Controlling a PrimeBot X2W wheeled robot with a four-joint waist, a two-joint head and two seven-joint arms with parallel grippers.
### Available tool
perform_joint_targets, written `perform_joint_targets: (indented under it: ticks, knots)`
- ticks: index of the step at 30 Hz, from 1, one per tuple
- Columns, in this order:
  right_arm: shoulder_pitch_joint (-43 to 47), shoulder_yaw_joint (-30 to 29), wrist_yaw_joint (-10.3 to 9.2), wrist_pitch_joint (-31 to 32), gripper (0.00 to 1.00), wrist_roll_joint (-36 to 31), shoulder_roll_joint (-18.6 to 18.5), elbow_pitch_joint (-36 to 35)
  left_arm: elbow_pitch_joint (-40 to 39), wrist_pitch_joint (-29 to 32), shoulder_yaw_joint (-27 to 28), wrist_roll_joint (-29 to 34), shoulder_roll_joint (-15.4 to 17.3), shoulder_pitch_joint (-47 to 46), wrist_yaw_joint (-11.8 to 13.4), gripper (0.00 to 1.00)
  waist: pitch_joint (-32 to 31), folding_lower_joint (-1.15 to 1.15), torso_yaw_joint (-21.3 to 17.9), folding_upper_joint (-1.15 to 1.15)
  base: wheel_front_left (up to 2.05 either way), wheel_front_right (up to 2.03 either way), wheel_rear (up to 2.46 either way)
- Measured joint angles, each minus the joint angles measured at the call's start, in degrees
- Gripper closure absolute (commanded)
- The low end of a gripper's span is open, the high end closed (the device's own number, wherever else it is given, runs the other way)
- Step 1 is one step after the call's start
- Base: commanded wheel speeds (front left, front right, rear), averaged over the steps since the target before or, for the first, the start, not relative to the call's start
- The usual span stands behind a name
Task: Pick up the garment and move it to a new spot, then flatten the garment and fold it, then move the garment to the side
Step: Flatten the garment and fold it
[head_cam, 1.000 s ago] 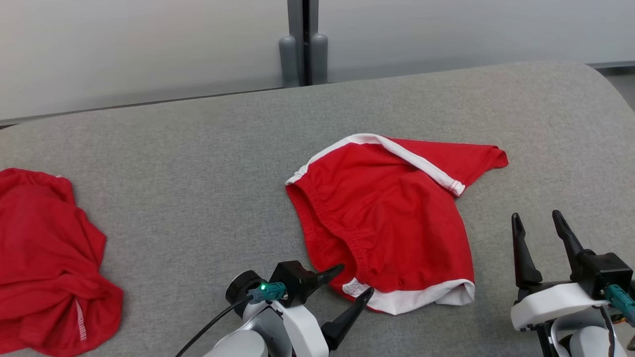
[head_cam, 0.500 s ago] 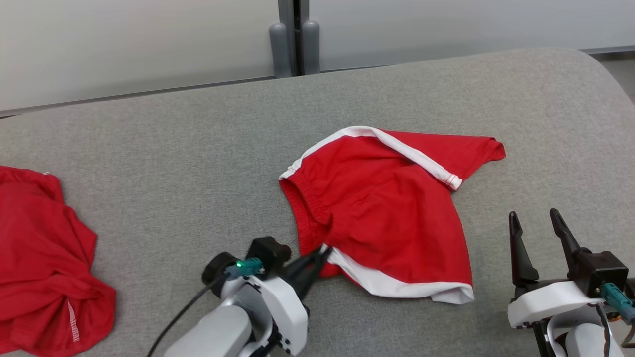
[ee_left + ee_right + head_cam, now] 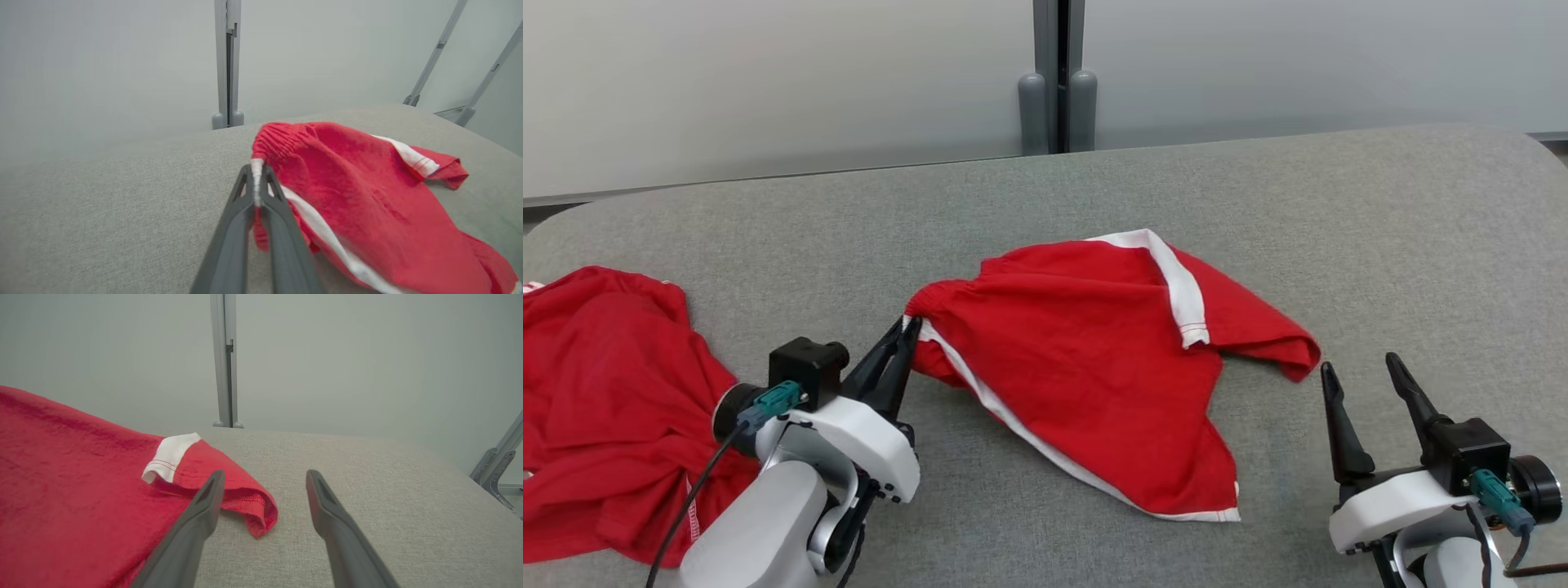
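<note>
The garment (image 3: 1094,359) is a pair of red shorts with white trim, spread across the middle of the grey table (image 3: 1258,212). My left gripper (image 3: 908,327) is shut on its white-edged left corner, which is lifted and stretched leftward. In the left wrist view the fingers (image 3: 255,171) pinch the white hem, with the garment (image 3: 367,196) trailing to the right. My right gripper (image 3: 1360,367) stands open at the lower right, just right of the cloth. Seen from the right wrist, a folded corner of the garment (image 3: 81,477) lies beside the open right gripper (image 3: 265,475).
A second crumpled red garment (image 3: 605,392) lies at the table's left edge, close to my left arm. A grey post (image 3: 1058,98) stands behind the table against a pale wall. The table's far right corner curves away.
My left gripper closed on the shorts' white hem corner and pulled it left, dragging and stretching the garment. The head view also shifted. The right gripper stayed open.
</note>
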Motion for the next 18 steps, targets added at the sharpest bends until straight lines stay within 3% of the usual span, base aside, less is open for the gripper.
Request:
perform_joint_targets:
  ticks: [5, 6, 7, 8, 18]
  knots:
    - [-0.12, 2.3, 0.0, 0.38, 0.0, 0.44, -0.13, 0.49, 0.49, -0.08, 1.69, 1.93, 0.03, 1.89, 0.46, 1.0, 0.07, 0.0, 0.79, 0.0, 0.0, 0.0, 0.0]
    - [-0.12, 2.3, 0.0, 0.38, 0.0, 0.44, -0.13, 0.49, 0.49, -0.08, 1.69, 1.93, 0.03, 1.89, 0.46, 0.85, 0.07, 0.0, 0.79, 0.0, 0.0, 0.0, 0.0]
    - [-0.13, 2.77, 0.0, 0.4, 0.0, 0.58, -0.23, 0.6, 0.69, -0.1, 2.02, 2.37, -0.11, 2.09, 0.46, 0.39, 0.15, 0.0, 0.92, 0.0, 0.0, 0.0, 0.0]
    - [-0.13, 3.37, 0.0, 0.45, 0.0, 0.64, -0.37, 0.69, 0.85, -0.12, 2.49, 2.79, -0.36, 2.24, 0.78, 0.0, 0.22, 0.0, 1.06, 0.0, 0.0, 0.0, 0.0]
    - [2.83, 8.45, 0.0, 1.49, 0.0, 4.5, -1.22, 1.42, -4.65, -0.14, 11.5, 7.28, -2.81, 8.25, 2.02, 0.0, -1.11, 0.0, 2.56, 0.0, 0.0, 0.0, 0.0]
